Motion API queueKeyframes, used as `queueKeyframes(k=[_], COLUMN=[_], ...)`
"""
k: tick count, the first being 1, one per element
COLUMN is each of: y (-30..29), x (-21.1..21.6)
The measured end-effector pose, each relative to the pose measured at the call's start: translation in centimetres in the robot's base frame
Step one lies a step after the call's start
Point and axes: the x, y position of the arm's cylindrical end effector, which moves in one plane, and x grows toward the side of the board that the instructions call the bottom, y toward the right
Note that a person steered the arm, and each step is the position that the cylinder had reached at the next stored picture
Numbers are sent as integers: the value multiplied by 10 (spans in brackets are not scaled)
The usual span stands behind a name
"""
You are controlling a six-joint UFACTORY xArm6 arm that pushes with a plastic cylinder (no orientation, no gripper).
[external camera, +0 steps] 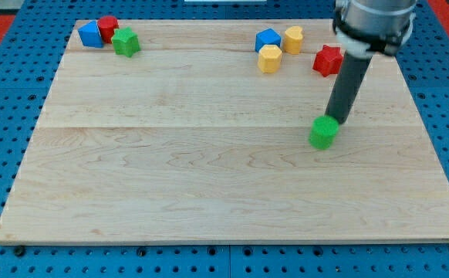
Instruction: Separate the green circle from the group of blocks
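- Eight blocks lay on the wooden bench [209, 177].
- My tip [339, 121] touched the green circle [324, 132] at its upper right edge.
- No fingers were fitted; the rod held nothing.
- Green circle sat alone at right of centre, well apart from the red star [328, 60], blue block [268, 39] and two yellow blocks [269, 58] [292, 38] at the view's top.

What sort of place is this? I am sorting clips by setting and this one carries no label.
Probably a robotics lab bench: a wooden board lies on blue perforated panels, small coloured blocks sit scattered on it, and my tip rests beside the green block.
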Motion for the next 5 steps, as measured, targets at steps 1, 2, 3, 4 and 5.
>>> queueKeyframes(k=[1, 2, 3, 4, 5], y=[-13, 34, 109, 140, 144], x=[39, 22, -35, -99, -142])
